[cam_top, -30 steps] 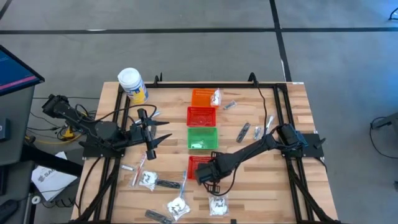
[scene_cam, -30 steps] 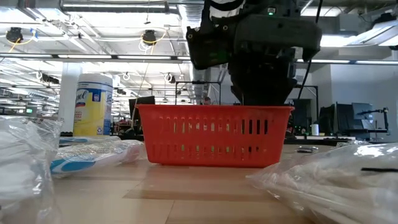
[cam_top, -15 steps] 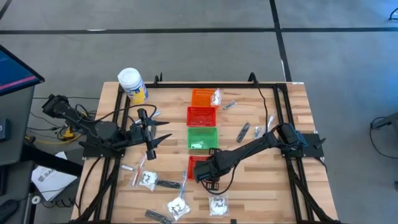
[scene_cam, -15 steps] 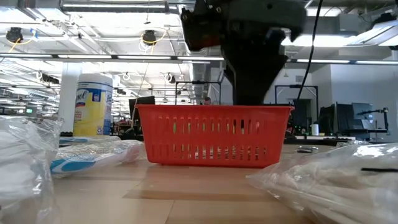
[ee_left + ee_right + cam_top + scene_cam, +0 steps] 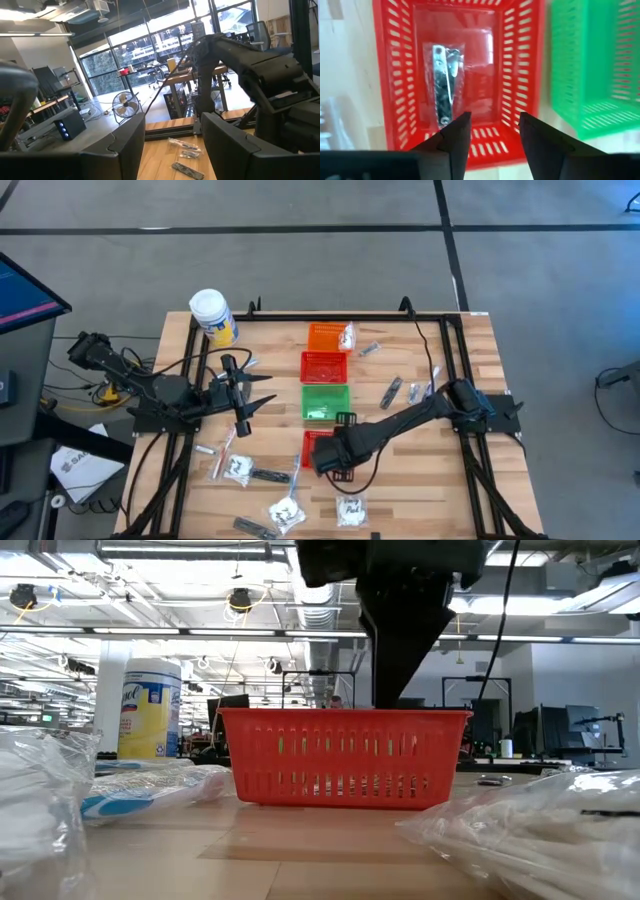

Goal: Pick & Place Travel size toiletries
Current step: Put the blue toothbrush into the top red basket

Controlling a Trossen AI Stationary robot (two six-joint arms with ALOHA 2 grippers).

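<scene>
Right gripper (image 5: 492, 131) above near red basket (image 5: 385, 75), fingers apart, holding nothing. Clear sachet (image 5: 452, 75) with silvery clipper lies flat inside that basket. Green basket (image 5: 590, 65) just beside. Left gripper (image 5: 243, 388) parked well left of basket row, fingers spread. White jar (image 5: 150, 705): yellow label, print unreadable.

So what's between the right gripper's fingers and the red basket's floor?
Only the clear packet with a metal clipper, lying in the red basket under the open right gripper, per the right wrist view.

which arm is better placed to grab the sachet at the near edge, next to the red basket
Right. Its open pincer hangs over the near red basket, just beside that sachet. The left pincer waits farther off, across the table by the other items.
</scene>
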